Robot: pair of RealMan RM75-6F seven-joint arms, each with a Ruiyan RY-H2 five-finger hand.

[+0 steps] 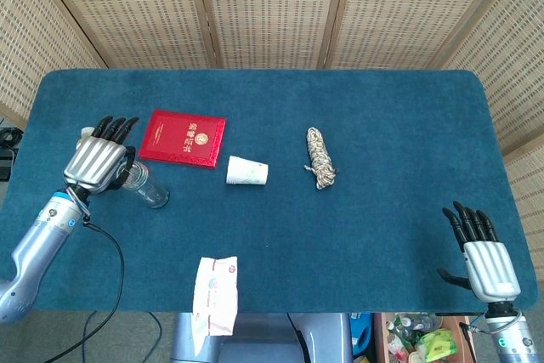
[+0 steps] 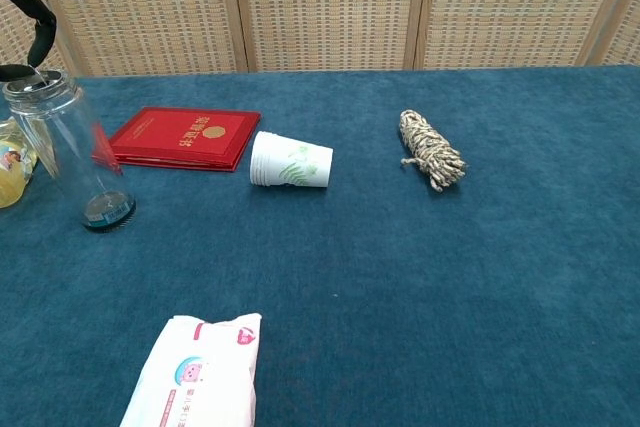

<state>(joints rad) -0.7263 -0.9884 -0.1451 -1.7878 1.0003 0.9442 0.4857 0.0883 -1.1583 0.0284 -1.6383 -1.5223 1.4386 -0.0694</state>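
A clear glass bottle [image 2: 70, 152] stands on the blue table [image 1: 382, 125] at the left, its base on the cloth; in the head view the bottle [image 1: 150, 189] shows just right of my left hand [image 1: 98, 161]. That hand sits over the bottle's top, and its dark fingers [image 2: 38, 2] are half open, not closed around the metal-rimmed mouth. My right hand [image 1: 482, 257] hovers at the table's front right corner with fingers spread and nothing in it. It does not show in the chest view.
A red booklet [image 1: 183, 137] lies behind the bottle. A paper cup [image 1: 246, 172] lies on its side mid-table, a coiled rope bundle [image 1: 319, 157] to its right. A wipes pack [image 1: 214, 293] overhangs the front edge. A yellowish object [image 2: 10, 162] sits at the far left.
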